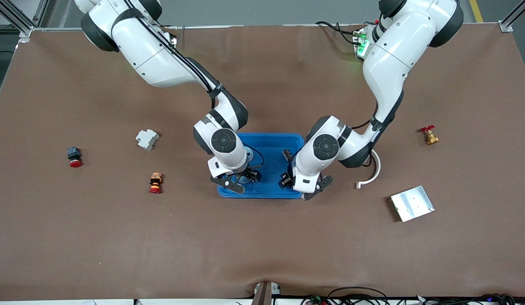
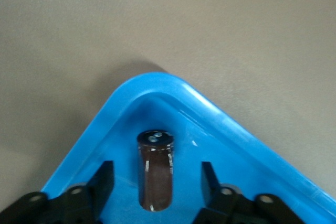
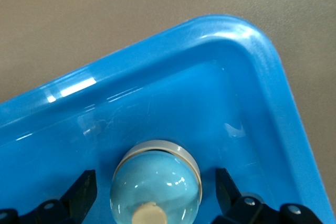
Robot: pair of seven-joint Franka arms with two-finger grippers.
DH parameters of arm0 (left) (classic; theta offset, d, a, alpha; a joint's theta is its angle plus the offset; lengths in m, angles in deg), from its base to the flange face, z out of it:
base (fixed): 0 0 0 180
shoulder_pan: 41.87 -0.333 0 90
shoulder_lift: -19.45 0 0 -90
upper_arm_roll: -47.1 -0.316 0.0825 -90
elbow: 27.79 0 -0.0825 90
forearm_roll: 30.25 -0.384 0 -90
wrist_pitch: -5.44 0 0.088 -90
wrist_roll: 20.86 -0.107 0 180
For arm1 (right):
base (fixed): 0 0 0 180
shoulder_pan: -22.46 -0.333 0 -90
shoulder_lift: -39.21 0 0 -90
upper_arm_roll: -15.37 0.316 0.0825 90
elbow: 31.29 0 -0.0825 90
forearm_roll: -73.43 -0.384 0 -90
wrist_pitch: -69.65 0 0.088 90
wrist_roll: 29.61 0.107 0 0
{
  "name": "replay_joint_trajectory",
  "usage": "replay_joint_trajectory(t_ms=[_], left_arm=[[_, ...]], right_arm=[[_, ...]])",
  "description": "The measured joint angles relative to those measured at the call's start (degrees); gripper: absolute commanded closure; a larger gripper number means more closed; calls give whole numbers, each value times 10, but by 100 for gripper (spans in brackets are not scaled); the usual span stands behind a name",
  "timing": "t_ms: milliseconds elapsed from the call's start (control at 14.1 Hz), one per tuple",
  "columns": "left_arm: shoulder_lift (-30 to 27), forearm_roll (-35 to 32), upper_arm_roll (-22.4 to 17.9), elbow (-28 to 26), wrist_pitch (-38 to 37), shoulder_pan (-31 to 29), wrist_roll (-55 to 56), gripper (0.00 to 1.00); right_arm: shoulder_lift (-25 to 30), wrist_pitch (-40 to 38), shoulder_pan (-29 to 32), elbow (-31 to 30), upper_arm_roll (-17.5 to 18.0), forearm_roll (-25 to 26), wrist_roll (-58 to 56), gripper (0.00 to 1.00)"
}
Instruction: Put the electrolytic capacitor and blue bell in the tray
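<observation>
1. Lying in the tray [image 2: 220, 116], near a corner, the capacitor [image 2: 155, 171] is seen between the spread fingers [image 2: 105, 174] of the left gripper [image 2: 156, 182]; it is released, not touched.
2. The bell [image 3: 156, 184] is seen on the tray floor, at the corner toward the right arm; the right gripper [image 3: 156, 190] is opened wide around it, w/o contact.
3. Capacitor: judged light, stiff, smooth sleeve, prob. rolls; to be taken across its body.
4. Bell: glossy round dome, judged slippery; to be gripped low, at the rim.

On the brown table [image 1: 262, 245]: a silver plate [image 1: 412, 203], brass valve [image 1: 430, 136], white breaker [image 1: 147, 139] and two red pushbuttons [image 1: 74, 156].
</observation>
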Motion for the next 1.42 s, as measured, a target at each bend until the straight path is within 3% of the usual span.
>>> replay_joint_trajectory(t_ms=[213, 497, 922, 1419], left_arm=[[-3, 0, 0, 8, 0, -2, 0, 0], [-25, 0, -2, 20, 4, -17, 0, 0], [-75, -21, -4, 20, -19, -60, -15, 0], [-112, -33, -7, -41, -29, -151, -224, 0]], right_arm=[[3, -17, 0, 23, -1, 0, 0, 0], [6, -103, 4, 73, -1, 0, -13, 0], [26, -210, 50, 94, -2, 0, -170, 0], [109, -297, 149, 97, -9, 2, -396, 0]])
